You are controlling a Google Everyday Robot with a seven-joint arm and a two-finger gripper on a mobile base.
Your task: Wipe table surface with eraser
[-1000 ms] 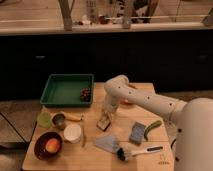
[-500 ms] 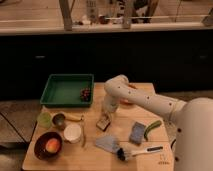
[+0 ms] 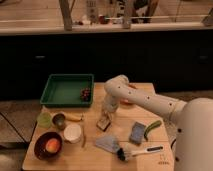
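Note:
The light tan wooden tabletop (image 3: pixel 95 156) fills the lower half of the camera view. The eraser (image 3: pixel 103 123), a small tan block with a darker face, sits tilted near the table's middle. My gripper (image 3: pixel 106 115) points straight down and its tip meets the top of the eraser. The white arm (image 3: pixel 145 100) reaches in from the right, across the table's far side.
A green tray (image 3: pixel 55 97) stands at the back left with a small red thing (image 3: pixel 86 93) in it. A white cup (image 3: pixel 72 133), dark bowl (image 3: pixel 48 146), green cup (image 3: pixel 44 119) and metal cup (image 3: pixel 59 120) sit left. A blue-grey sponge (image 3: pixel 137 132), brush (image 3: pixel 132 151) and grey cloth (image 3: pixel 107 143) lie front right.

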